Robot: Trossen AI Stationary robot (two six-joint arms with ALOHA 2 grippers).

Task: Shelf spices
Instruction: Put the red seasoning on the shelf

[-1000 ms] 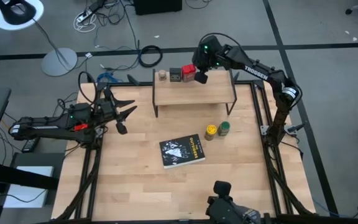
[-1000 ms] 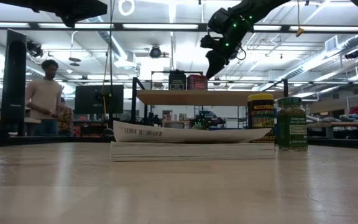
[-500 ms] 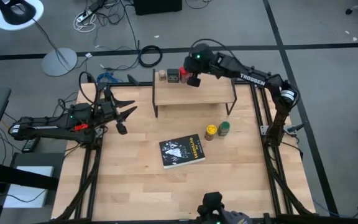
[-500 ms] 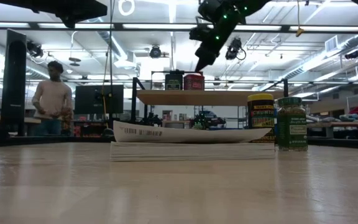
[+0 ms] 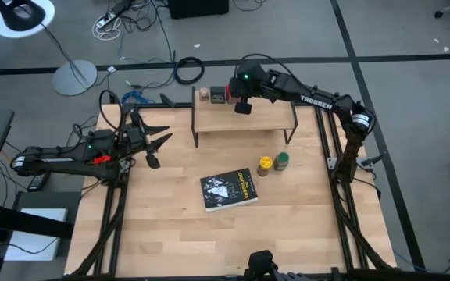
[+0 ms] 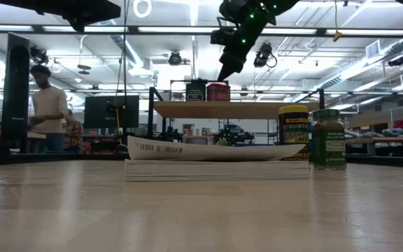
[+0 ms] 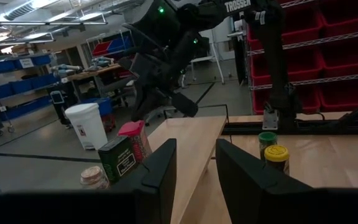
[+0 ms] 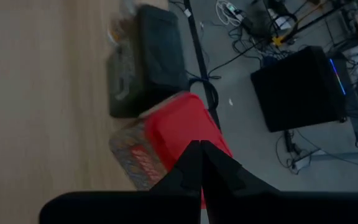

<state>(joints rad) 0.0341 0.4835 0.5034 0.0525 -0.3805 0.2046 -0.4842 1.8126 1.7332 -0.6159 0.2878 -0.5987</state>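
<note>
Back-left edge of the shelf taken up by pale jar, dark tin and red tin; right gripper just above. Remaining plank bare. Book, yellow-topped jar, green-topped jar crowding mid-table.

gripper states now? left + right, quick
Left gripper: open, empty, waiting at the table's left edge.
Right gripper: closed, holding nothing, hovering over the red tin on the shelf.
</note>
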